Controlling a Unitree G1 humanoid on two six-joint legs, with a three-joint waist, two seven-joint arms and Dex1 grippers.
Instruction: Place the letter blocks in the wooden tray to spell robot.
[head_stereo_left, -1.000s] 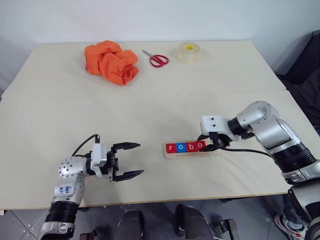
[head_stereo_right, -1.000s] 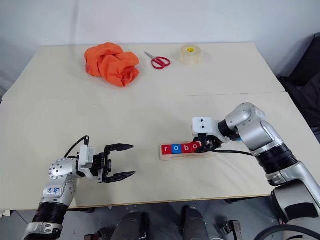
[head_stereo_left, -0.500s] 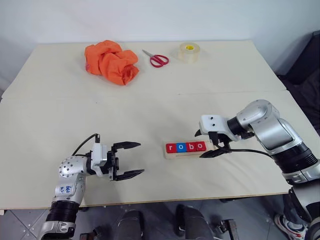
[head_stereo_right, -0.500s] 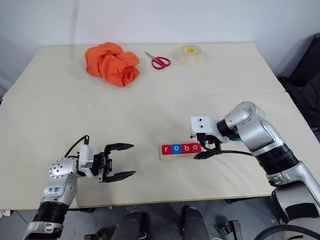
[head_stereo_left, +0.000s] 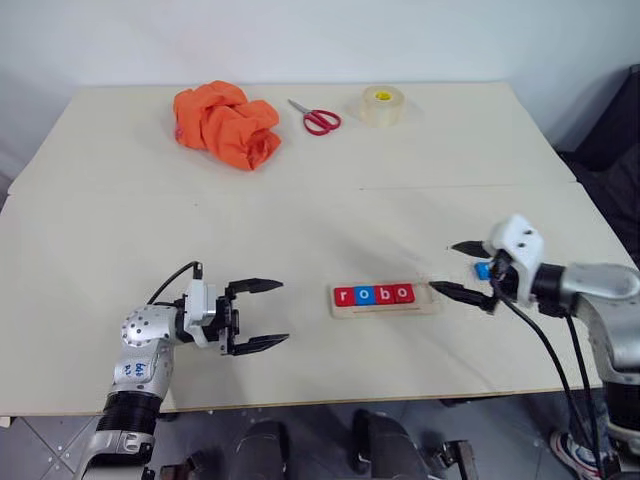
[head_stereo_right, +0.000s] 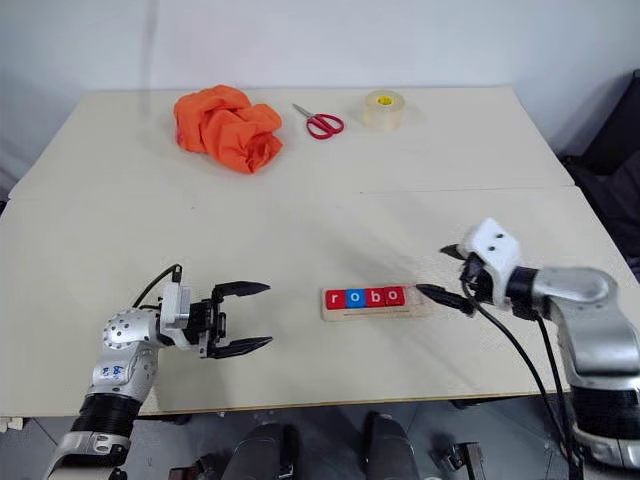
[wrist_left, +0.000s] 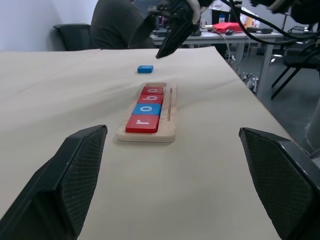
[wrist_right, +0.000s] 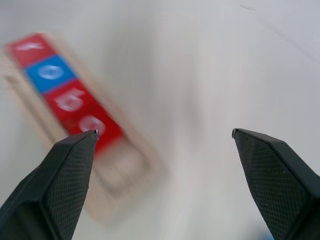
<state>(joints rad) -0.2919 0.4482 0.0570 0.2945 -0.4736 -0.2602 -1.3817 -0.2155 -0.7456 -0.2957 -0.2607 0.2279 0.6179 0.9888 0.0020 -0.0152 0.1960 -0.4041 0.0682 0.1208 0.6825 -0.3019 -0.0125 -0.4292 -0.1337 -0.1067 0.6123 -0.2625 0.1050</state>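
in the left eye view, you have four letter blocks (head_stereo_left: 373, 294) seated in the wooden tray (head_stereo_left: 384, 309), and the last blue block (head_stereo_left: 482, 270) lies at three o'clock of it, between your right gripper's (head_stereo_left: 463, 268) spread fingers. it looks light, stiff and slick; pinch its side edges. in the left wrist view, your left gripper's (wrist_left: 175, 185) fingers are spread, well apart from the tray.

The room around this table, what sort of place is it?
Probably an office or lab workspace. Beyond the big pale table, the left wrist view shows a black office chair, a cluttered desk and a seated person.
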